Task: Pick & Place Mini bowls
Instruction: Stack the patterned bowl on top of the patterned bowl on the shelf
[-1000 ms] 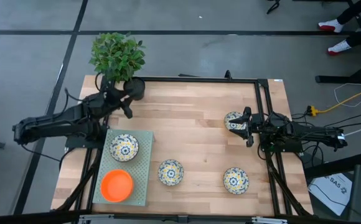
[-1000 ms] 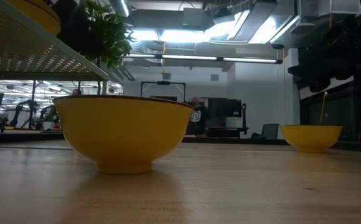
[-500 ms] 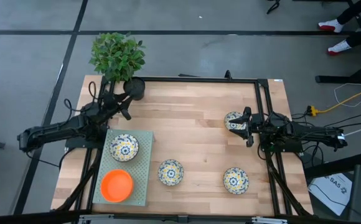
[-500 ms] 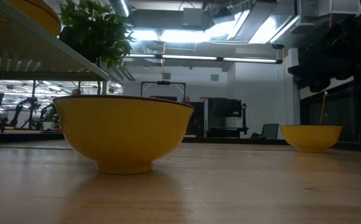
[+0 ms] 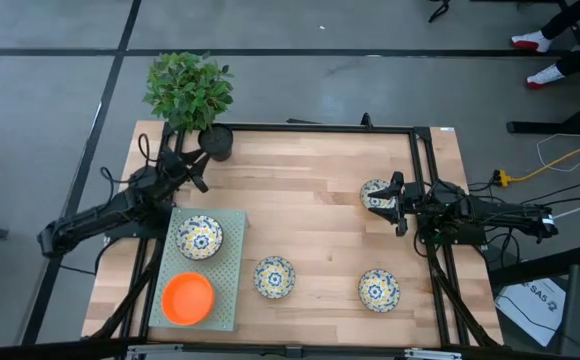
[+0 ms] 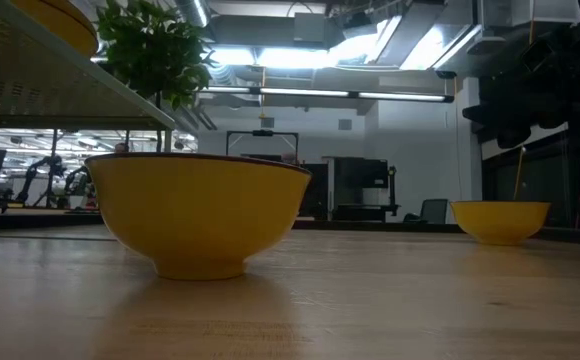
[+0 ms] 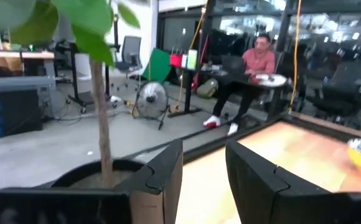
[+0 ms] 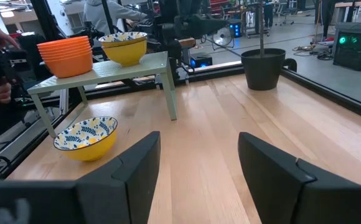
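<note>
A pale green stand point(image 5: 232, 250) at the table's near left carries a floral mini bowl point(image 5: 199, 237) and orange mini bowls point(image 5: 188, 298), stacked in the right wrist view point(image 8: 65, 56). Three more floral mini bowls rest on the wood by their feet: one point(image 5: 274, 277) beside the stand, one point(image 5: 378, 289) at the near right, one point(image 5: 375, 193) just beside my right gripper point(image 5: 398, 203). That gripper is open with nothing between its fingers point(image 8: 199, 146). My left gripper point(image 5: 198, 170) is open and holds nothing, next to the black plant pot point(image 7: 99, 177).
The potted plant point(image 5: 190, 90) stands at the table's far left corner, close to my left gripper. A black frame rail point(image 5: 415, 160) runs along the right side. The middle of the wooden table top point(image 5: 310, 210) is bare. A person sits in the room beyond point(image 7: 258, 62).
My left arm has drawn back toward the table's left edge and sunk lower, swinging its gripper a little toward the plant pot. It no longer shows in front of the plant in the low view. My right arm and the bowls have kept still.
</note>
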Controlling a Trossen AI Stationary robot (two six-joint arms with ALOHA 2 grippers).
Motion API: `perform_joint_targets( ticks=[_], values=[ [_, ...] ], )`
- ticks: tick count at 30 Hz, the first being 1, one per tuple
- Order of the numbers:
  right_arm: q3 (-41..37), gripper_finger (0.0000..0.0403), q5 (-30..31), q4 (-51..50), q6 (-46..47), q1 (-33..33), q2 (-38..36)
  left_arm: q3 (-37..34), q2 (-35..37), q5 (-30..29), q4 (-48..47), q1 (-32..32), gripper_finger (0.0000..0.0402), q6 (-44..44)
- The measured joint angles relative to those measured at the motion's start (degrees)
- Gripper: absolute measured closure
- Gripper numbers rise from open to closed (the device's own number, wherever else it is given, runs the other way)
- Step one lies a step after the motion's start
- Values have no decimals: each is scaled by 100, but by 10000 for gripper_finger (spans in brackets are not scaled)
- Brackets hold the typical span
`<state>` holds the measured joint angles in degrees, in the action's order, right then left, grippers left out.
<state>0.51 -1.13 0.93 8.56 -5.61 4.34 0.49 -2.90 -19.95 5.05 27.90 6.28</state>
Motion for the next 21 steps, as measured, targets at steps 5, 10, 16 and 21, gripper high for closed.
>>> perform_joint_targets(
  ticks=[5,10,16,21],
  values=[
    [0,188,0,0,0,2,2,2,40,313,-197,267,287,-2],
    [0,188,0,0,0,0,1,2,-146,1021,-301,365,288,7],
    [0,188,0,0,0,1,2,4,-659,1863,-451,371,287,0],
    [0,188,0,0,0,0,2,4,-830,1869,-453,371,286,57]
  ],
)
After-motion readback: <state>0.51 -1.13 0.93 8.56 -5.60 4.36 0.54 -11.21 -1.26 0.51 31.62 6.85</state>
